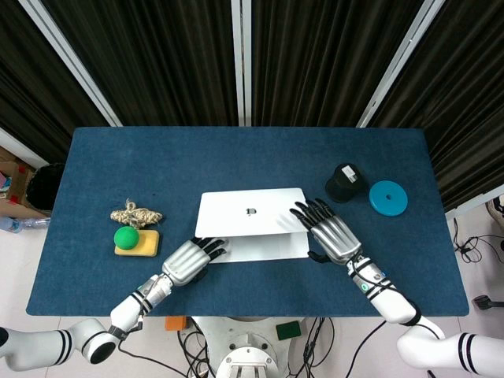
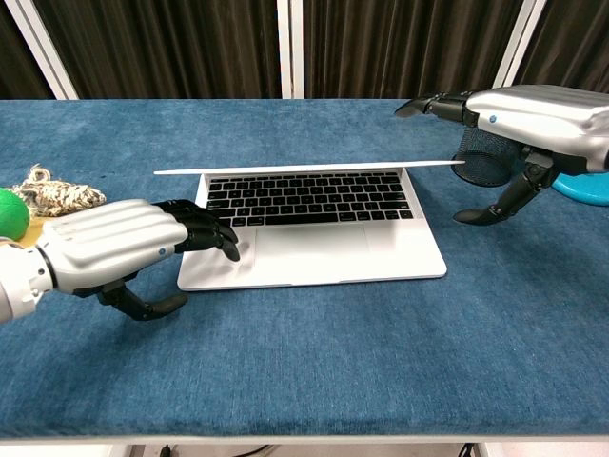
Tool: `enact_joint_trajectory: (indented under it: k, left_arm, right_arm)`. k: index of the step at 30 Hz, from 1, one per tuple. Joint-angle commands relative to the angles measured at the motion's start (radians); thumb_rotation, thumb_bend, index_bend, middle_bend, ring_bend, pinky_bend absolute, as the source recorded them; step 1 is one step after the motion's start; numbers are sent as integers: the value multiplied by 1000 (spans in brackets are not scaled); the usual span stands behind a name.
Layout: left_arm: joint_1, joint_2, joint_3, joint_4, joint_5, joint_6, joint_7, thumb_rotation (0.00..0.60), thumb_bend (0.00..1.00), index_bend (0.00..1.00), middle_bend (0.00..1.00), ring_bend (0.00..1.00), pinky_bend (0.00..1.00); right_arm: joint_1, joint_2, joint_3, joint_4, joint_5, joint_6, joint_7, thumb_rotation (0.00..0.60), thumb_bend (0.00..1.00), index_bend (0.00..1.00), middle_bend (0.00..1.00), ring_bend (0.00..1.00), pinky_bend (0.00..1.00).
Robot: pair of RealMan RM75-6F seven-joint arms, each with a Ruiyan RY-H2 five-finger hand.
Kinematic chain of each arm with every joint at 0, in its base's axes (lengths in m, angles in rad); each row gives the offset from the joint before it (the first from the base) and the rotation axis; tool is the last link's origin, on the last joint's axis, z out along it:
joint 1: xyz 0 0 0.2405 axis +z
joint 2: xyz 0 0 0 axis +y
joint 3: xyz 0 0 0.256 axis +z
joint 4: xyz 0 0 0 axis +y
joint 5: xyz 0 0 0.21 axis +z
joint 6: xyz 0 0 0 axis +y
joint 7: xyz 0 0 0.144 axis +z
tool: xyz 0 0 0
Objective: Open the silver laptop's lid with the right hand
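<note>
The silver laptop point(image 1: 252, 220) sat near the middle of the blue table point(image 1: 236, 157), its lid point(image 1: 250, 212) partly raised so that the keyboard point(image 2: 309, 197) and trackpad showed beneath it in the chest view, the lid's front edge running as a thin line above the keys. The right hand point(image 1: 331, 232) was at the laptop's right side with its dark fingers point(image 1: 309, 210) stretched over the lid's right front corner; from the chest view the fingers lay above the lid edge and the thumb hung below it, but I could not tell whether they actually pinched the lid or only touched it. The left hand point(image 2: 124, 249) rested at the laptop's front left corner, its fingertips point(image 2: 217, 233) pressed down on the palm rest beside the trackpad, holding nothing. Off to the right of the laptop stood a black mesh cup point(image 1: 345, 183), and just beyond it a flat blue disc point(image 1: 389, 197). On the left part of the table lay a green ball point(image 1: 126, 238) on a yellow sponge point(image 1: 142, 247), with a tangle of rope point(image 1: 135, 213) just behind them.
</note>
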Motion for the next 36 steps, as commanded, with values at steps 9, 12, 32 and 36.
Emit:
enact_joint_trajectory:
  k: [9,12,32,36]
  left_arm:
    - [-6,-17,10,18,-14,0,-10,600,405,202,123,68,77]
    - [-7,-17,12,19,-14,6,-13,600,405,202,123,68,77]
    - [-39,-8,32,7,-61,-73,-32,600,405,202,123,68,75]
    - [-46,-8,31,11,-70,-84,-39,600,405,202,123,68,75]
  right_arm:
    - [40,-40,15,27,46,-20,-34,600,213,0,0,0,0]
    - [51,-48,19,30,62,-25,-47,600,212,0,0,0,0]
    - [291,-216,180,210,338,-120,-227,600,212,0,0,0,0]
    - [353,-241,225,257,443,-146,-240,600,212,0,0,0,0]
